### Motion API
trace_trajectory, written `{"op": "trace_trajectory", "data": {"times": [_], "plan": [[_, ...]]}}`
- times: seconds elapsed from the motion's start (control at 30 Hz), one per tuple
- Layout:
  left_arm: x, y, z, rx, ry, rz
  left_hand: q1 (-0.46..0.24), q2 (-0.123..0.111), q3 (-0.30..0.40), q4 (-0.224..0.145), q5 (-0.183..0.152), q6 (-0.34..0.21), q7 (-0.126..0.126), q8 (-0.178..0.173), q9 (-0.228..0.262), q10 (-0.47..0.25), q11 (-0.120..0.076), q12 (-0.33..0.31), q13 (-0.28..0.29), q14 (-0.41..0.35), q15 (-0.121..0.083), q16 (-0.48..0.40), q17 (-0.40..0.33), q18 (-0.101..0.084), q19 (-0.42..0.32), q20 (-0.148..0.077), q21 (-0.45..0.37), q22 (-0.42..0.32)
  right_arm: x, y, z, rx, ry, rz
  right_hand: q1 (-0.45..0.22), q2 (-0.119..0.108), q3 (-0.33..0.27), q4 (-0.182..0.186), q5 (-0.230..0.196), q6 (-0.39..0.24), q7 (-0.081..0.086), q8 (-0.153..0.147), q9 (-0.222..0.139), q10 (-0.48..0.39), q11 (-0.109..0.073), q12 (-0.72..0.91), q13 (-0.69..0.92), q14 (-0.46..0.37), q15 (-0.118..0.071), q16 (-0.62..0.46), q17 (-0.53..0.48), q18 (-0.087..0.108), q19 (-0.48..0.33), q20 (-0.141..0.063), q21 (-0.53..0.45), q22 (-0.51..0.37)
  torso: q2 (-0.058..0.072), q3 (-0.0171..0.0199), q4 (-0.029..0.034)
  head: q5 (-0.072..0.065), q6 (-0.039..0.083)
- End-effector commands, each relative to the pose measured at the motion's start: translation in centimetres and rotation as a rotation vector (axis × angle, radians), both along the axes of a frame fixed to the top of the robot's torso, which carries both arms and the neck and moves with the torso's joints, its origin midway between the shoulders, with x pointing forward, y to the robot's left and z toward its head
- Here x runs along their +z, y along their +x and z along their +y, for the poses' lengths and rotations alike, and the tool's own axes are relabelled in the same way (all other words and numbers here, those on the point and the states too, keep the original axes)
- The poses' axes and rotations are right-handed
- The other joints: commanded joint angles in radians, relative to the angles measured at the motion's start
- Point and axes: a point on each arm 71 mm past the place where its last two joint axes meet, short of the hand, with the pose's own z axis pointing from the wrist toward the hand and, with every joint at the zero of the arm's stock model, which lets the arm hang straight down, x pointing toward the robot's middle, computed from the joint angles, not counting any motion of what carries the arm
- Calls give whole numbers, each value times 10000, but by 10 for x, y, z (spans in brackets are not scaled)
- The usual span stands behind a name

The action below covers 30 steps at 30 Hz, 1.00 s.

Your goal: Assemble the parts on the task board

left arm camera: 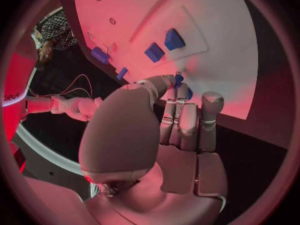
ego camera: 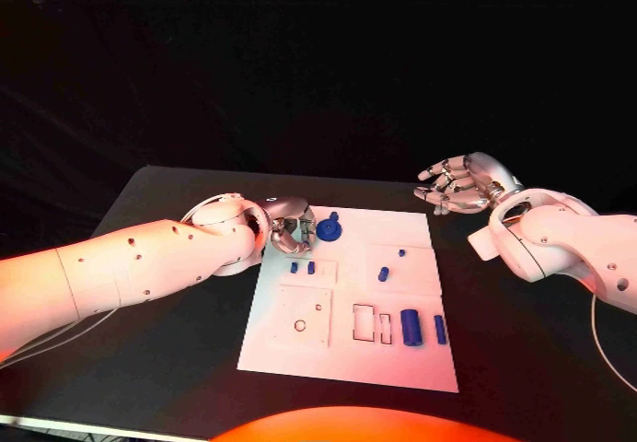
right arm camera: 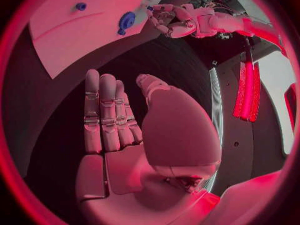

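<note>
- Upper left on the task board (ego camera: 399,364), the round blue part (ego camera: 328,227) lies beside the left hand (ego camera: 285,226); grip unclear.
- Upper right, right hand (ego camera: 458,184) holds nothing, fingers loosely extended.

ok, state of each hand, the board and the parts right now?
left hand: at the board's far-left corner, fingertips near the round blue part
right hand: open, off the board, holding nothing
task board: flat on the table
small blue parts: lying on the board, untouched
</note>
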Motion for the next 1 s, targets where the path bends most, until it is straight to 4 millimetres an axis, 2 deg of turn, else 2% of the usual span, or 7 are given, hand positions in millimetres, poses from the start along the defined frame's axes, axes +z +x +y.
{"op": "trace_trajectory", "data": {"times": [0.03, 1.0], "plan": [[-1, 0, -1, -35, -49, 278, -79, 23, -18, 29, 27, 84, -8, -52, 16, 220, -185, -6, 116, 84, -22, 52, 9, -168, 72, 32, 49, 15, 0, -1, 2, 198, -43, -99, 3, -69, 44, 4, 32, -37, 23, 49, -13, -46, 8, -61, -15, -34, 18, -48, -12, 113, 20, 64, -58, -13, 2, 4, -4, 13, -3], [-5, 2, -5, -96, -14, 536, -97, 18, -20, 28, 15, 88, -8, -64, 24, 227, -187, -21, 118, 91, -23, 53, 11, -164, 63, 33, 34, -8, 0, 0, 2, 195, -45, -97, 3, -69, 44, 4, 32, -37, 23, 49, -13, -46, 8, -61, -15, -34, 18, -48, -12, 113, 20, 64, -58, -13, 6, 0, -1, -10, -25]]}}
